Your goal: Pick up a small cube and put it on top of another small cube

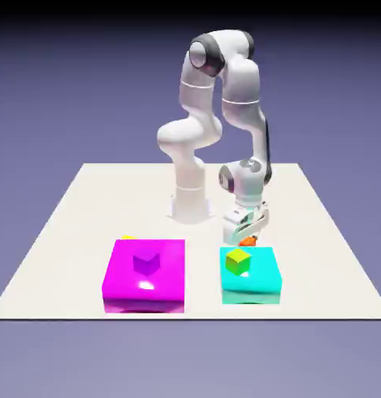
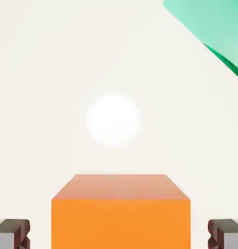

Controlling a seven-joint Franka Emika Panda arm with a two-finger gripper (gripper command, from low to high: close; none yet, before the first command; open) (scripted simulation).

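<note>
Hand view: orange cube [image 2: 121, 223] large at bottom edge, centred between two jaws [image 2: 119, 238]. Jaws stand open, fingertips [image 2: 14, 231] at either side, gap showing between each and cube; neither touches it. Cube's near sides lie square to jaws. Green-tinted block corner at upper right, apart from cube.

Exterior view: white arm [image 1: 242, 85] reaches down to orange cube, just behind cyan block [image 1: 260, 272], which carries lime-green cube [image 1: 238, 261]. Yellow cube [image 1: 128, 238] mostly hidden behind magenta block [image 1: 145, 272], which carries purple cube [image 1: 147, 260]. Pale bench [image 1: 61, 256] beneath.
</note>
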